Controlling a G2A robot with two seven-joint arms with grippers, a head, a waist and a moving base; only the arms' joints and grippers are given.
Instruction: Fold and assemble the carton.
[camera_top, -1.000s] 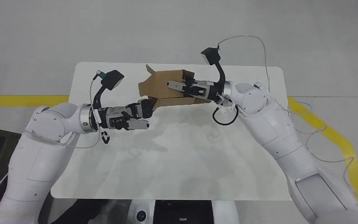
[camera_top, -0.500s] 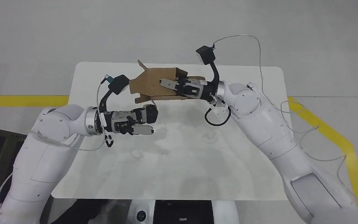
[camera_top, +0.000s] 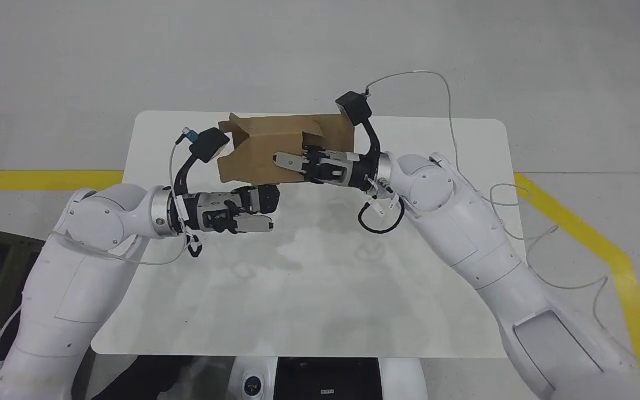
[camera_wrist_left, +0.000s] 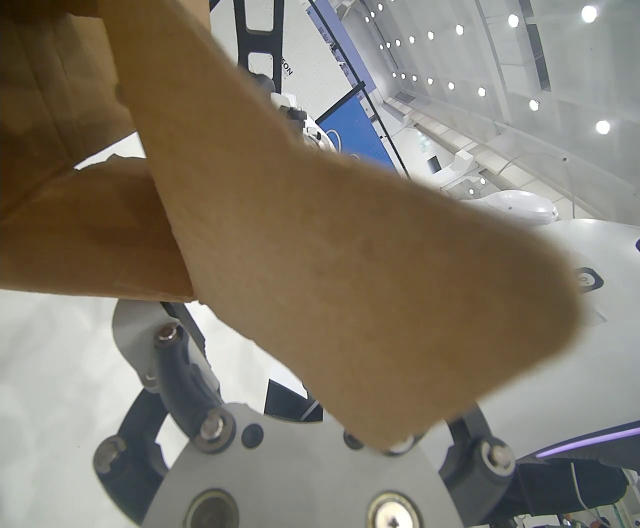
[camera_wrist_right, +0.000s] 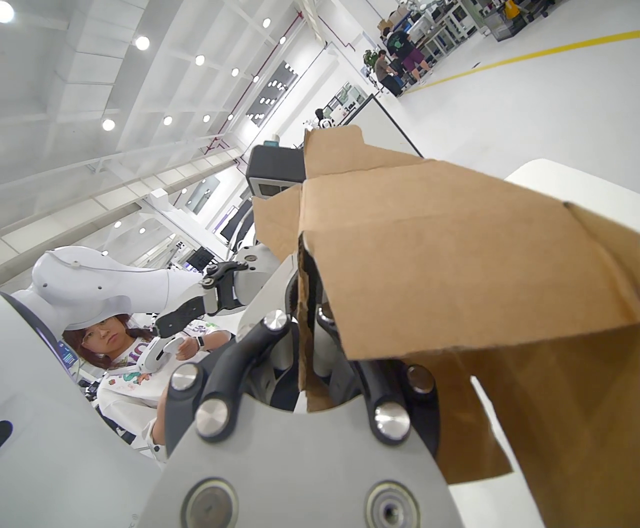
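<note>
Carton (camera_top: 285, 140) held up over the counter (camera_top: 330, 300) near its 12 o'clock edge in the top view, gripped on the 6 o'clock wall by the right tool (camera_top: 292, 160), likely to steady it for folding; left tool (camera_top: 260, 212) set at the carton's 7 o'clock. From the left wrist, a loose flap (camera_wrist_left: 350, 275) lying across spread, unclenched fingers, probably lined up for a push. From the right wrist, fingers clamped on a cardboard edge (camera_wrist_right: 305, 360), keeping the body square.
</note>
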